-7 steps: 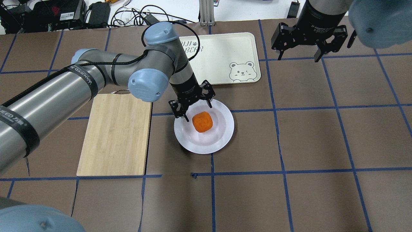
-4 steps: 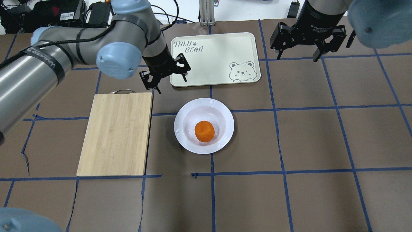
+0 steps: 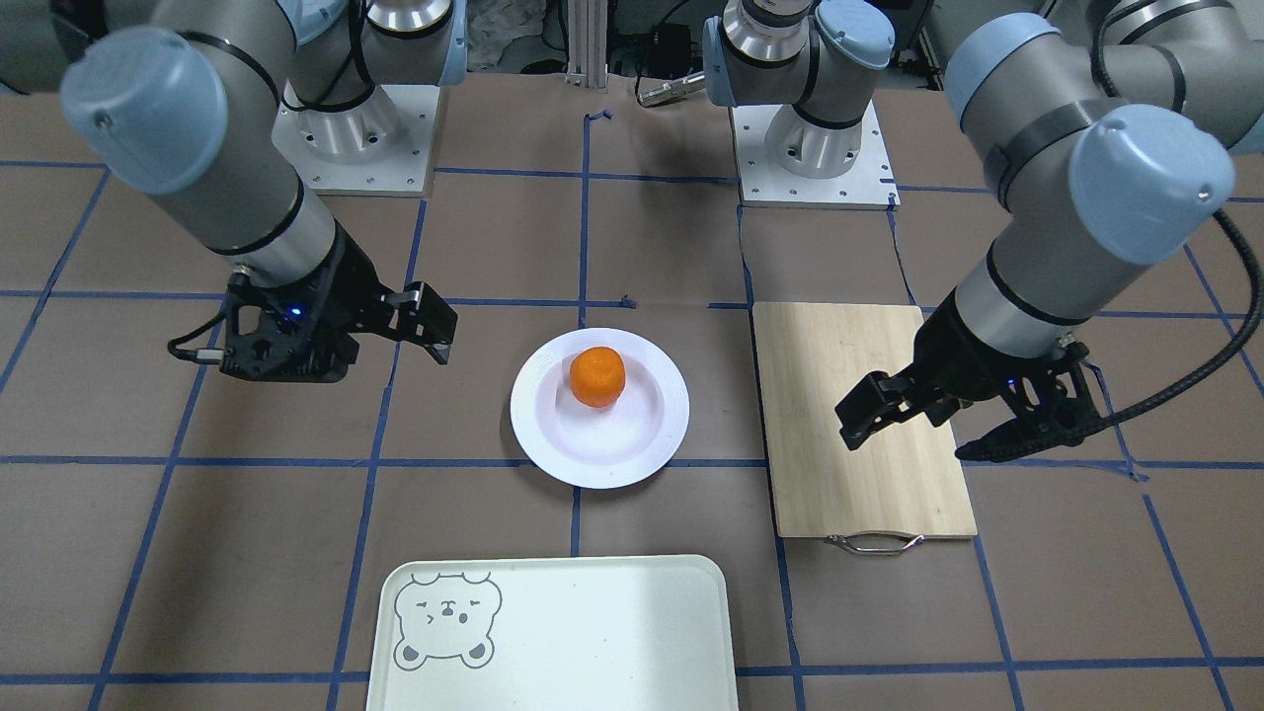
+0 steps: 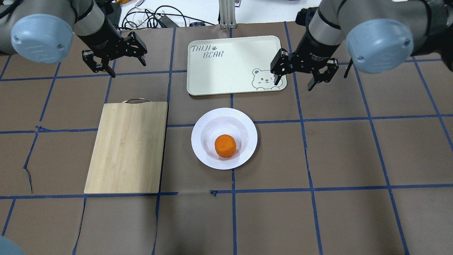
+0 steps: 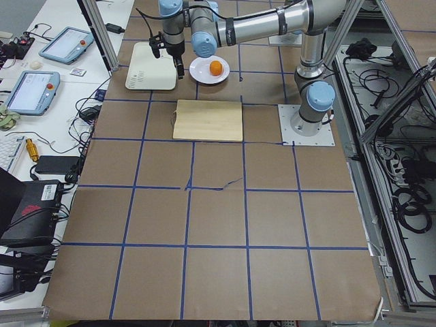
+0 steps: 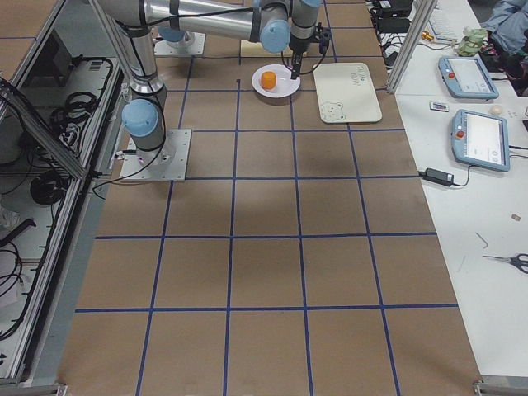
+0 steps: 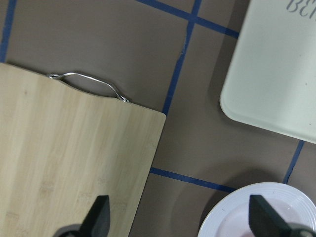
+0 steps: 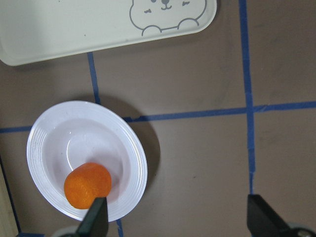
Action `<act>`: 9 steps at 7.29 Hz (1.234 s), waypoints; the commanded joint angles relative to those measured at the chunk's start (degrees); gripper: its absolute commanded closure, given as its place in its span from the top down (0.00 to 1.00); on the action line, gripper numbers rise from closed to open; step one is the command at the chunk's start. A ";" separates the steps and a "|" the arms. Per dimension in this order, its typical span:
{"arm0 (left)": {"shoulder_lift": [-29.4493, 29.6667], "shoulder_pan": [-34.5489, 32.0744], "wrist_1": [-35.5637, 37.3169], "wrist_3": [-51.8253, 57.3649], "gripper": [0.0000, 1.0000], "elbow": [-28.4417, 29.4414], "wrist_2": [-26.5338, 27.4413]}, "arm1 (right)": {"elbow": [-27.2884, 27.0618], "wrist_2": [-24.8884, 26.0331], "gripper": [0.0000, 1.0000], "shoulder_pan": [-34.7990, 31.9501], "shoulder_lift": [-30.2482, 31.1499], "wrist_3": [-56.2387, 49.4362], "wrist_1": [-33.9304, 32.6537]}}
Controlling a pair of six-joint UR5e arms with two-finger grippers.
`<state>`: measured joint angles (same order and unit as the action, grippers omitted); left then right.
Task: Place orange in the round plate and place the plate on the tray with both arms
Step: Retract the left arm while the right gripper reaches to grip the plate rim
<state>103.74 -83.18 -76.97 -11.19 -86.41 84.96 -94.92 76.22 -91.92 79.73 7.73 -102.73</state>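
The small bright orange fruit (image 4: 225, 145) lies in the sunken centre of the glossy white round plate (image 4: 199, 139), so that step looks done. The pale cream rectangular tray (image 4: 233, 63) lies apart at the plate's twelve o'clock. The left gripper (image 4: 128, 70) at ten o'clock and the right gripper (image 4: 293, 85) at two hang wide open, empty. The two-arm lift remains.

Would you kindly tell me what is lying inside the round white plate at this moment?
Only the orange lies inside the round plate, in its sunken centre. The rest of the plate is bare white. The patch of plate directly beneath the orange is covered and cannot be seen.
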 commanded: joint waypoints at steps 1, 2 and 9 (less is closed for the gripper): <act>-1.88 1.45 -0.20 1.78 1.00 -0.86 5.79 | -11.03 -3.35 1.00 -0.80 -2.72 0.35 -13.56; -2.49 1.79 -0.72 1.87 1.00 -1.22 8.26 | -15.69 -6.40 1.00 -1.85 -3.86 0.53 -20.77; -9.69 0.48 -1.43 6.84 1.00 -4.38 7.67 | -23.11 -11.09 1.00 -5.55 -10.73 8.18 -38.50</act>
<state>94.90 -82.65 -78.33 -7.88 -90.28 92.64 -116.45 65.20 -97.41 69.53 15.87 -138.71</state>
